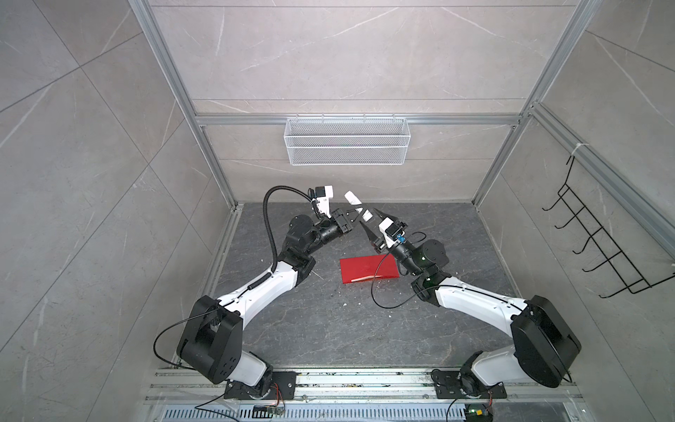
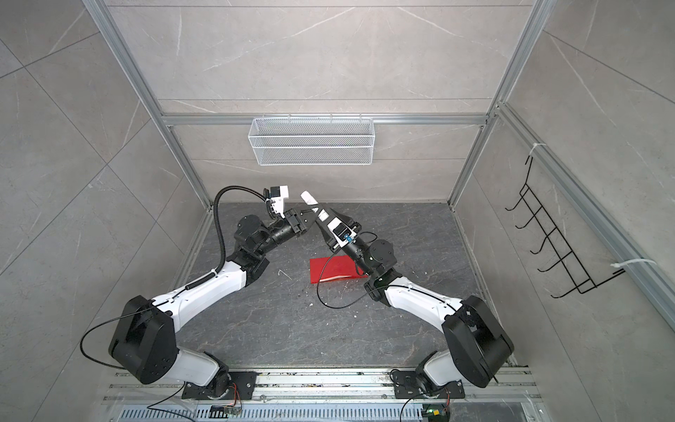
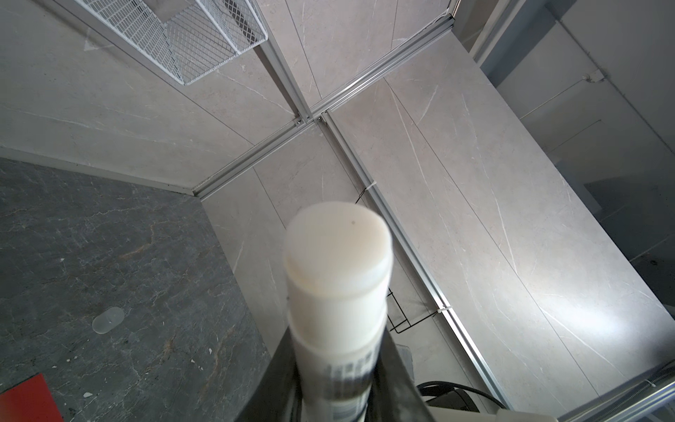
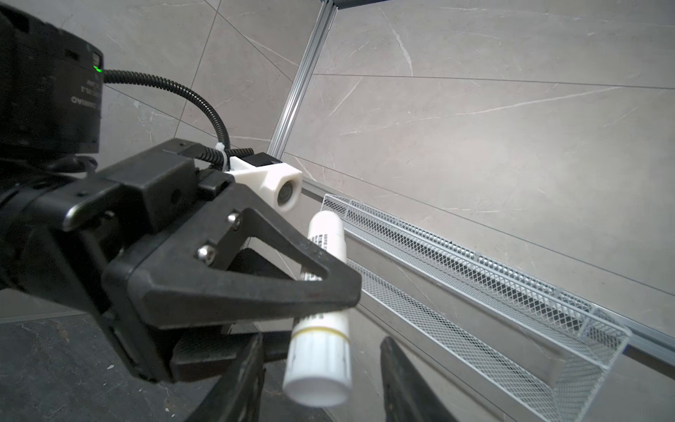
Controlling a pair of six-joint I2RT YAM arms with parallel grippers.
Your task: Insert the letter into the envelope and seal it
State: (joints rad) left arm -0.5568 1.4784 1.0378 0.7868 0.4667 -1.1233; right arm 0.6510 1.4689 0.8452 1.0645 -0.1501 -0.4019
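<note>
Your left gripper (image 1: 352, 215) is clamped narrow on the middle of a white glue stick (image 1: 353, 199), which is raised and tilted above the table (image 1: 310, 329). Your right gripper (image 4: 321, 343) has its jaws apart, 1 finger on each side of the stick's lower end, with a gap visible on both sides. The envelope (image 1: 365, 272) lies flat on the table at 6 o'clock from both grippers. In both top views your right arm covers 1 end of it.
</note>
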